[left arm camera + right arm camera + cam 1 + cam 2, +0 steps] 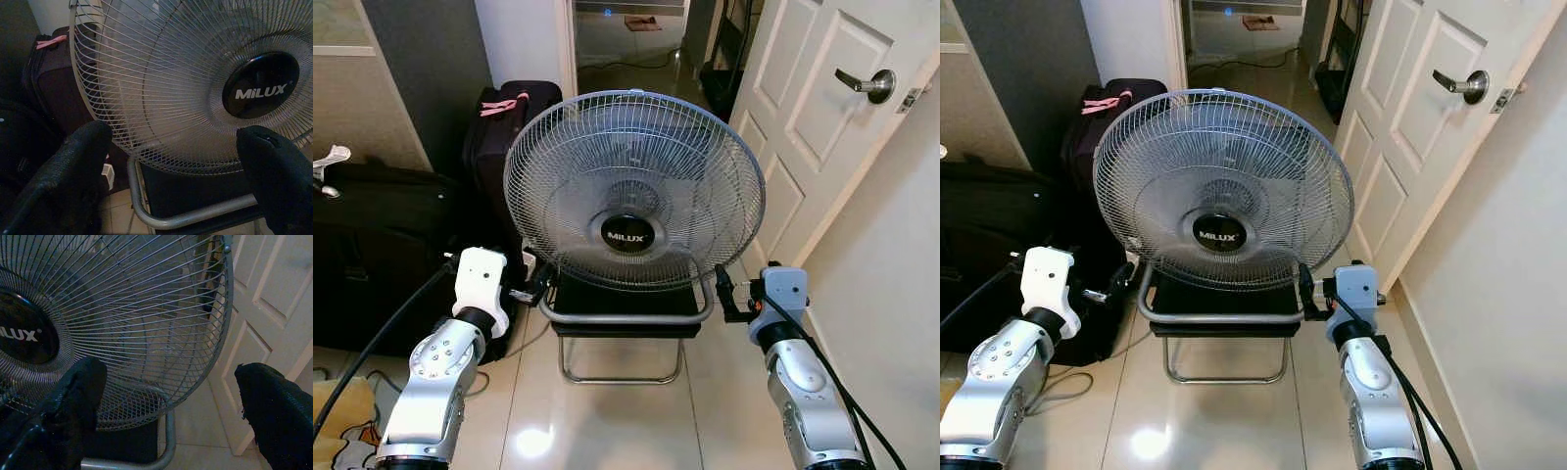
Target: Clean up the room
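While the Milux floor fan (634, 191) stands on a black-topped stool, left gripper (536, 286) and right gripper (722, 292) flank its metal frame (626, 315), fingers wide.

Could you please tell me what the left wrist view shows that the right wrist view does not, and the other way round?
The left wrist view takes in the dark suitcase with its pink tag behind the fan's edge, and the whole MILUX badge. The right wrist view takes in the white panelled door beside the fan. Both look between open black fingers, those of the left gripper and those of the right gripper, at the fan's wire grille, with the grey tubular stand below it.
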`<state>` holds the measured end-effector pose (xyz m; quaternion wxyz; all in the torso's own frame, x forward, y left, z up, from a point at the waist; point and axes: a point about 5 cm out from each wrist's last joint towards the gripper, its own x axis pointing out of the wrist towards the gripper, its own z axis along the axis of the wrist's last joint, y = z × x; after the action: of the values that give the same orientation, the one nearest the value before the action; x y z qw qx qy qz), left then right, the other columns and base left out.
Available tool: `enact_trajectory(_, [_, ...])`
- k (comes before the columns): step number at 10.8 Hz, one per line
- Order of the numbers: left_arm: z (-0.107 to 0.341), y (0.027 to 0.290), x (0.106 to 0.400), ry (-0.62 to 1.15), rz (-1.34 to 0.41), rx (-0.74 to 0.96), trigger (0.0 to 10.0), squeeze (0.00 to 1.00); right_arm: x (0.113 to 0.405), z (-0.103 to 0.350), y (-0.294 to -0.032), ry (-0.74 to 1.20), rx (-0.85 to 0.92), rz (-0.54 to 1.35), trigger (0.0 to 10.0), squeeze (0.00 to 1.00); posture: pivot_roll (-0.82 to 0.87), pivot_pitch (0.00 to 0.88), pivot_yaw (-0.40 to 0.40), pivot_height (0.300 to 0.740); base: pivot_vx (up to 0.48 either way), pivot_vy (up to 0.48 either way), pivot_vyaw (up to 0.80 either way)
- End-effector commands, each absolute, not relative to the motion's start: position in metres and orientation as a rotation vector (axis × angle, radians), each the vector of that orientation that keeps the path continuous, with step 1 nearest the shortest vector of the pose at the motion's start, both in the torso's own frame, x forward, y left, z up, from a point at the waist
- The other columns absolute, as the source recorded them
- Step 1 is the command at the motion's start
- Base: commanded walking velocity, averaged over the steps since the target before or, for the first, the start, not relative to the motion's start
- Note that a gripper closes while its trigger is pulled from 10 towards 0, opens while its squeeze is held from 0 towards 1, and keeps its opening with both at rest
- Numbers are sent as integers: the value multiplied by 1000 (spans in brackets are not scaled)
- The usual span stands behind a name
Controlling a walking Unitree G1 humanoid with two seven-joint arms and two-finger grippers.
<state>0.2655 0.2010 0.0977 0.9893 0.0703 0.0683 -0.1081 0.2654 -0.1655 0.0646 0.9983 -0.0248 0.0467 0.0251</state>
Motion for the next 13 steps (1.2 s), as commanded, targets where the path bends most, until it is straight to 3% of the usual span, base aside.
enact_trajectory(1, [108,179,273,228,-52,5,10000,0,259,87,-188,149,158,-94,10000,0,-54,0,38,740,0,0,0])
enact_trajectory(3, [95,176,255,272,-50,12,10000,0,258,78,-193,191,158,-107,10000,0,-2,0,-20,740,0,0,0])
enact_trajectory(5, [82,185,261,320,17,92,10000,0,261,71,-193,197,81,-115,10000,0,18,0,-39,740,0,0,0])
enact_trajectory(6, [87,180,266,289,-43,101,10000,0,261,72,-175,200,-2,80,10000,0,17,0,-42,740,0,0,0])
enact_trajectory(13, [83,191,258,283,-38,135,10000,0,253,66,-181,226,-25,11,10000,0,-3,0,-40,740,0,0,0])
